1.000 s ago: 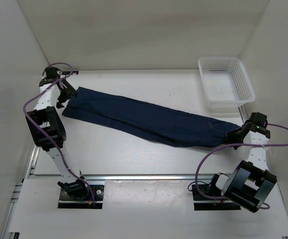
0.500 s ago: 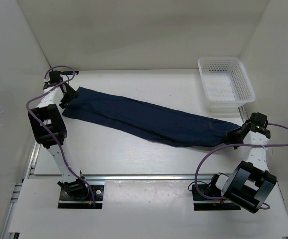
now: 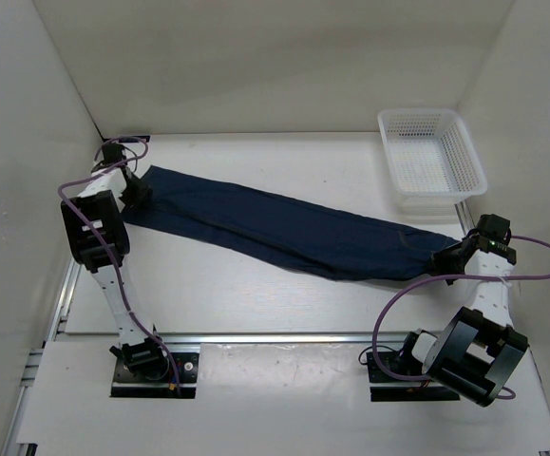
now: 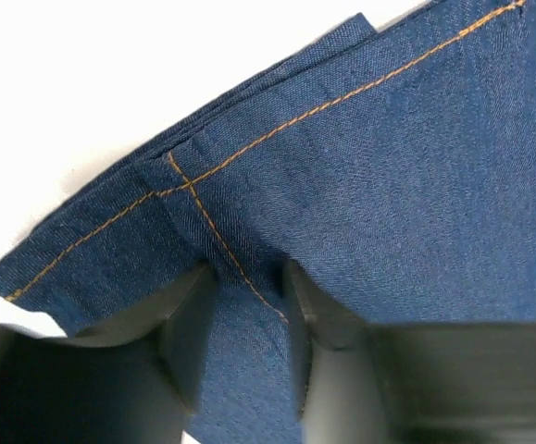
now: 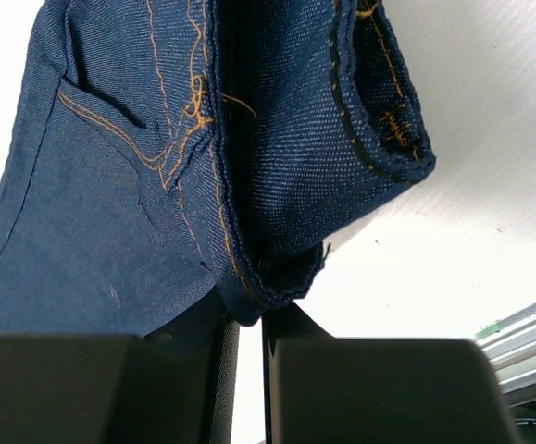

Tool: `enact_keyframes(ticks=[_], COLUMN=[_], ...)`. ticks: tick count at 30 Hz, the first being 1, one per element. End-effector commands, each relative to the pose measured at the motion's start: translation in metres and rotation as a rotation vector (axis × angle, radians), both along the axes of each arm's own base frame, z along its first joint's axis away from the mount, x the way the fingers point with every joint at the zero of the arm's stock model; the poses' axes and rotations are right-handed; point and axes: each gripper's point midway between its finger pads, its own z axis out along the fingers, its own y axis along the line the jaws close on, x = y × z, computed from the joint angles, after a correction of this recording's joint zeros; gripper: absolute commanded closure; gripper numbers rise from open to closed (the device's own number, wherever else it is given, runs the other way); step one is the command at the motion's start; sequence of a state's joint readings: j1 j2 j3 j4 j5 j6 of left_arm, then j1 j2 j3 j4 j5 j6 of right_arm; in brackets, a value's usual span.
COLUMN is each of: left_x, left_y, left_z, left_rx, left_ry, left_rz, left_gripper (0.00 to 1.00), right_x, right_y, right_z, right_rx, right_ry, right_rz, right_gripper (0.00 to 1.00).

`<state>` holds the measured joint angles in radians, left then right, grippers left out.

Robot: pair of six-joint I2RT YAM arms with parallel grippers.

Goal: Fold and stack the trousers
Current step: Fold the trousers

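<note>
Plainly, one pair of dark blue denim trousers (image 3: 284, 228) lies stretched in a long band across the table (image 3: 256, 294), running from one gripper to the other. There are two arms and two grippers, one at each end of the cloth.

The left gripper (image 4: 247, 277) sits over the leg hem with its jaws half spread, one finger on each side of a seam. The denim between them lies flat and unpinched. Just ahead of its fingertips (image 4: 198, 287), two lines of orange stitching (image 4: 277, 129) meet: one runs along the hem and the other crosses it, passing back between the jaws.

The right gripper (image 5: 249, 319) is clenched on the waist end of the trousers, its jaws nearly together on a folded edge of cloth. Ahead of it and to its left, one pocket (image 5: 101, 120) shows, edged with orange thread. A thick band with darker stitching curls over on its right.

One white mesh basket (image 3: 443, 197) stands beyond the right gripper, near but apart from the trousers.
</note>
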<state>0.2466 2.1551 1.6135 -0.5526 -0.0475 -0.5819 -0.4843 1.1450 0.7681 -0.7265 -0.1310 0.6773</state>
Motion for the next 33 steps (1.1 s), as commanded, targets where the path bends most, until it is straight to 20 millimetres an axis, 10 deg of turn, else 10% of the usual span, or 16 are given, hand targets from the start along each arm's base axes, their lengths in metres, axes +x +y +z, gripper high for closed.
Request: enact_keyframes(ticks=[1,9,20,29,33], left_x=[0.014,0.013,0.007,-0.047,-0.071], left_y=[0.001,0.004,0.028,0.047,0.054], left_z=[0.018,0.053,0.136,0.076,0.055], left_rx=[0.006,0.032,0.025,-0.027,-0.069], left_ry=[-0.051,-0.114,-0.278,-0.097,0.028], left_rz=[0.002,0.021,0.025,0.102,0.151], left_gripper=[0.56,0.90,0.90,0.90,0.49], right_x=[0.003,0.005,-0.001,-0.013,-0.020], right_y=[-0.002,-0.003,-0.007,-0.014,-0.020], right_z=[0.001,0.004,0.008,0.012,0.009], right_rx=[-0.012,-0.017,-0.038,-0.095,-0.121], right_ry=[-0.025,-0.033,-0.008,0.017,0.054], right_rz=[0.003,0.003,-0.022,-0.060,-0.087], right_gripper=[1.00,1.00,1.00,1.00,0.92])
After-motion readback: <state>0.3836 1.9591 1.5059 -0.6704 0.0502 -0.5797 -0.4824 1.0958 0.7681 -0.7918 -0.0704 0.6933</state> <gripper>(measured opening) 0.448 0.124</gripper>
